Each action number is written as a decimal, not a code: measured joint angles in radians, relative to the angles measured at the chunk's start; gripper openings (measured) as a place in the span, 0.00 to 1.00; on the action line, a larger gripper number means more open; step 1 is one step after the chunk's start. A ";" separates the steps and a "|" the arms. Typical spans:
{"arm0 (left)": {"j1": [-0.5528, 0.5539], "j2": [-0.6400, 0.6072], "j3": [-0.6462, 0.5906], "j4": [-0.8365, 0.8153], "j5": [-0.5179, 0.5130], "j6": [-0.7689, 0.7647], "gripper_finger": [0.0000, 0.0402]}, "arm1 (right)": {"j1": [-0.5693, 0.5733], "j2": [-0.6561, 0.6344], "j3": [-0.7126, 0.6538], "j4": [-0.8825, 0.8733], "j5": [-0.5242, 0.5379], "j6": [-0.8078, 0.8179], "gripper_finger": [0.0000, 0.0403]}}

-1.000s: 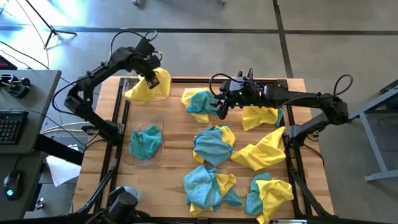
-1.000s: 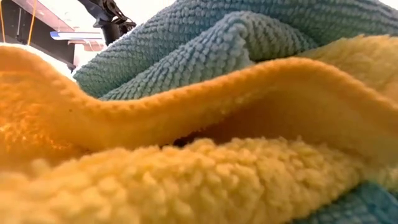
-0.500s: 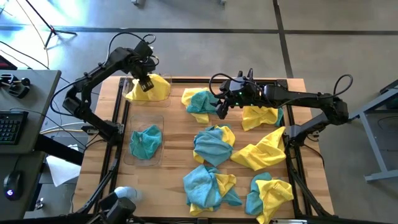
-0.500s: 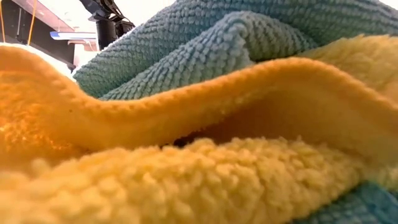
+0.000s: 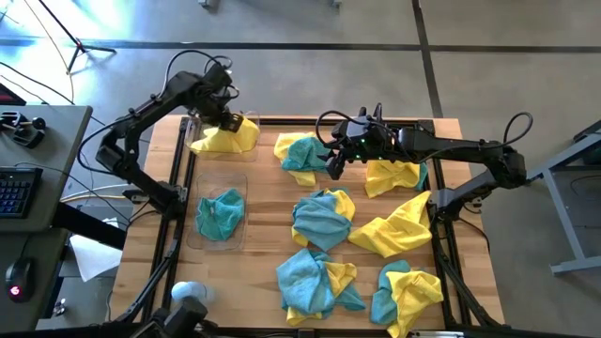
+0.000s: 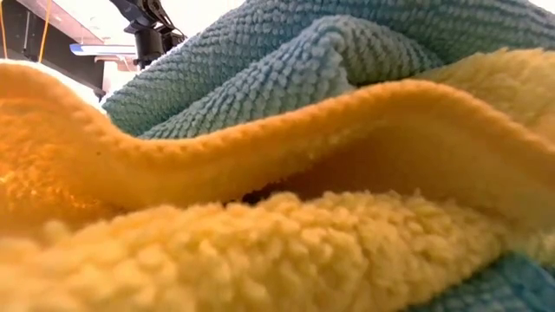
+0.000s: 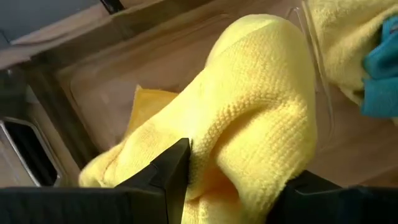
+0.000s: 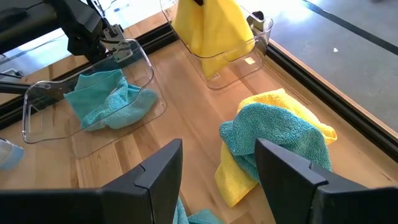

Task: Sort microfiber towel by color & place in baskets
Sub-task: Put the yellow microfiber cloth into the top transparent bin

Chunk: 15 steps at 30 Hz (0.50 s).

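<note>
The yellow towel (image 5: 225,137), in the far basket (image 5: 246,120) at eleven o'clock, could be dragged out: the left gripper (image 7: 239,186), jaws parted, straddles it. The right gripper (image 8: 217,168) is held part open, empty.

Robotics lab / test workspace, not a home. Bare grey concrete floor (image 5: 310,66) w/ dark seam lines all round. Wooden tabletop (image 5: 268,221) sits in a black metal frame (image 5: 443,253), two dark robot arms mounted at its left & right edges. Side desk (image 5: 42,160) off the tabletop's left edge carries a keyboard (image 5: 13,192) & mouse (image 5: 17,287); loose cables (image 5: 47,80) trail over the floor near the far-left corner. Low view blocked by cloth, only a bright ceiling strip & part of a robot arm visible.
</note>
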 joint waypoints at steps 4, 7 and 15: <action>-0.001 0.058 0.000 0.013 -0.030 -0.079 0.34 | 0.000 0.000 0.000 0.000 0.000 0.000 0.48; -0.001 0.113 0.000 0.018 -0.041 -0.122 0.34 | 0.000 0.000 0.000 0.000 -0.001 -0.002 0.48; -0.002 0.230 0.000 0.024 -0.056 -0.181 0.34 | 0.000 0.000 0.000 -0.016 -0.002 -0.013 0.48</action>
